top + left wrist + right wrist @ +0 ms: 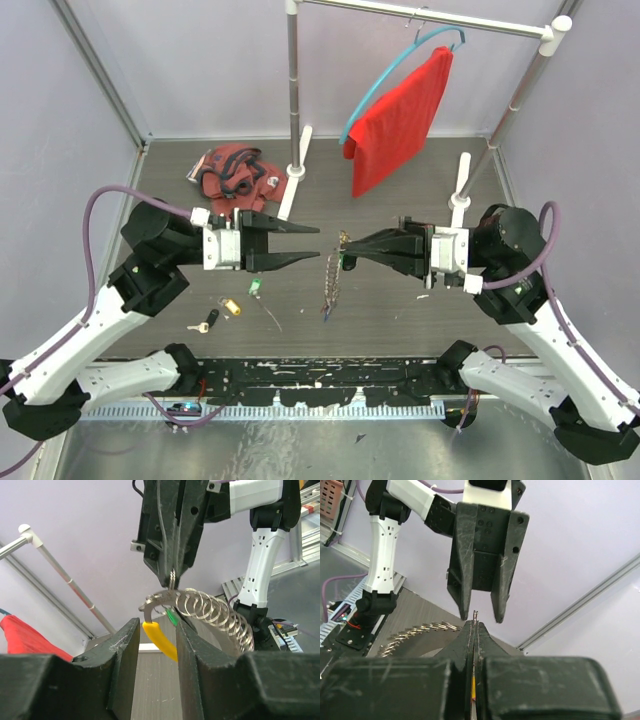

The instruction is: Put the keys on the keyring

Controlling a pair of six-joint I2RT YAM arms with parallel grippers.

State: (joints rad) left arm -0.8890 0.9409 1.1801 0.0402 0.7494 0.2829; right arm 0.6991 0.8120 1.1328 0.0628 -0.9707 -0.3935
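Above a grey desk point(400, 310), the right hand point(346, 248) was pinched fully shut on a silver keyring point(164, 599). A chain of small rings point(330, 285) hung from the keyring, with a yellow key head point(160, 639) and a green key head point(172, 616) at the ring. The left hand point(316, 243) faced it from close by, fingers partly apart and gripping nothing (the yellow key head showed in the gap between them, contact unclear), while three more keys lay on the desk below that hand: a green-headed key point(256, 288), a yellow-headed key point(231, 307) and a dark-headed key point(207, 321).
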